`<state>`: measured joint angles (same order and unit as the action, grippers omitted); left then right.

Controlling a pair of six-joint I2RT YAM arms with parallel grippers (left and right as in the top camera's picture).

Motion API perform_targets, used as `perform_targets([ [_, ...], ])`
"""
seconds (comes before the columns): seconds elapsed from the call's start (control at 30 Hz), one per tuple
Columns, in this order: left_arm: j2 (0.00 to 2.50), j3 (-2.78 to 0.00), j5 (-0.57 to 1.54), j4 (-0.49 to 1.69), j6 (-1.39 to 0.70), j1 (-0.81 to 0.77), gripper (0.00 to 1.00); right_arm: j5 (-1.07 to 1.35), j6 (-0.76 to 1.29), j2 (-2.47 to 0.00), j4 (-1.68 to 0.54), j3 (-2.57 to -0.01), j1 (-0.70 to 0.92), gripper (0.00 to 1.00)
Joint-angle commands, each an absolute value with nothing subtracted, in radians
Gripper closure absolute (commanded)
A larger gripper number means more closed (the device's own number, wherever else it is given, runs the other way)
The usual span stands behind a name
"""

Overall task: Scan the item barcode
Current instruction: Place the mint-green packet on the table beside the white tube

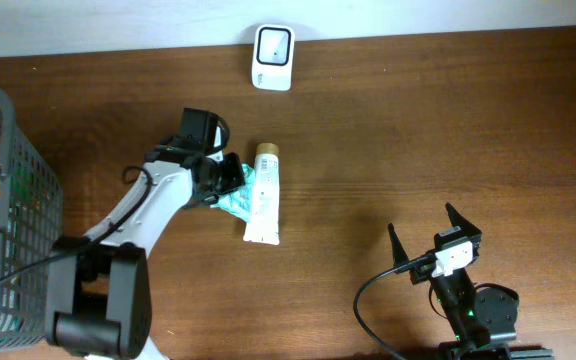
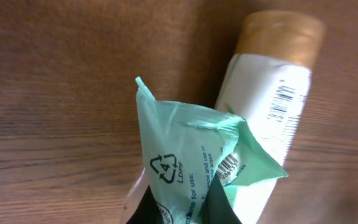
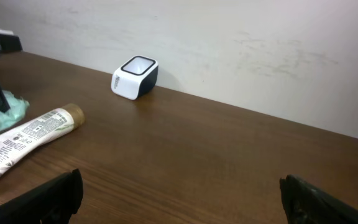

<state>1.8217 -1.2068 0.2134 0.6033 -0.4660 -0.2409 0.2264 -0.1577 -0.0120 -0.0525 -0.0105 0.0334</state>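
On my overhead feed the left gripper (image 1: 226,178) was clenched on a mint-green pouch (image 1: 236,203) of thin, crinkled plastic film. The wrist camera showed the two black fingers (image 2: 219,206) pinching the film at its lower edge, with the pouch fanning out above them into a pointed, creased corner. A recycling triangle and small dark lettering were printed on the glossy face, and a small white barcode label sat near a folded flap.

The pouch was on the left-middle part of the table (image 1: 418,130), well short of the scanner (image 1: 272,58). I could not tell whether it was resting on the wood or lifted just clear of it. Its right edge overlapped a white squeeze tube (image 1: 265,200), which was smooth, flattened towards its crimped end and closed with a round tan cap (image 2: 281,37). The tube carried its own printed barcode.

The scanner was a small rounded white block with a dark window, standing at the far edge against the pale wall. The tabletop was dark wood with a fine lengthwise grain. A grey wire-mesh basket (image 1: 13,170) stood at the left edge.

The right gripper (image 1: 420,220) was released, its black fingers spread wide over bare wood at the near right.
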Motion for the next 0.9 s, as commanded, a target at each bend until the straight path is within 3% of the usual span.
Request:
perform_targets([
  [0.0,1.853,-1.211,0.217,0.598,-0.501,-0.242,0.53,0.228,-0.153,-0.003,-0.056,-0.006,0.040,0.02],
  [0.03,1.853,-1.211,0.204,0.592,-0.500,-0.242,0.03,0.228,-0.153,-0.003,-0.056,-0.006,0.040,0.02],
  [0.2,1.853,-1.211,0.008,0.623,-0.316,-0.241,0.01,0.228,-0.153,-0.003,-0.056,-0.006,0.040,0.02],
  [0.37,1.853,-1.212,-0.010,0.659,-0.248,-0.237,0.02,0.228,-0.153,-0.003,-0.056,-0.006,0.040,0.02],
  [0.43,1.851,-1.214,-0.015,0.661,-0.249,-0.226,0.24,0.228,-0.153,-0.003,-0.056,-0.006,0.040,0.01],
  [0.53,1.829,-1.257,-0.015,0.709,-0.249,-0.208,0.35,0.228,-0.153,-0.003,-0.056,-0.006,0.040,0.02],
  [0.6,1.798,-1.313,-0.021,0.780,-0.248,-0.197,0.55,0.228,-0.153,-0.003,-0.056,-0.006,0.040,0.02],
  [0.77,1.756,-1.341,-0.154,0.826,-0.247,-0.195,0.77,0.228,-0.153,-0.003,-0.056,-0.006,0.040,0.02],
  [0.8,1.761,-1.335,-0.199,0.826,-0.247,-0.193,0.91,0.228,-0.153,-0.003,-0.056,-0.006,0.040,0.02],
  [0.87,1.772,-1.319,-0.236,0.824,-0.247,-0.192,0.99,0.228,-0.153,-0.003,-0.056,-0.006,0.040,0.02],
])
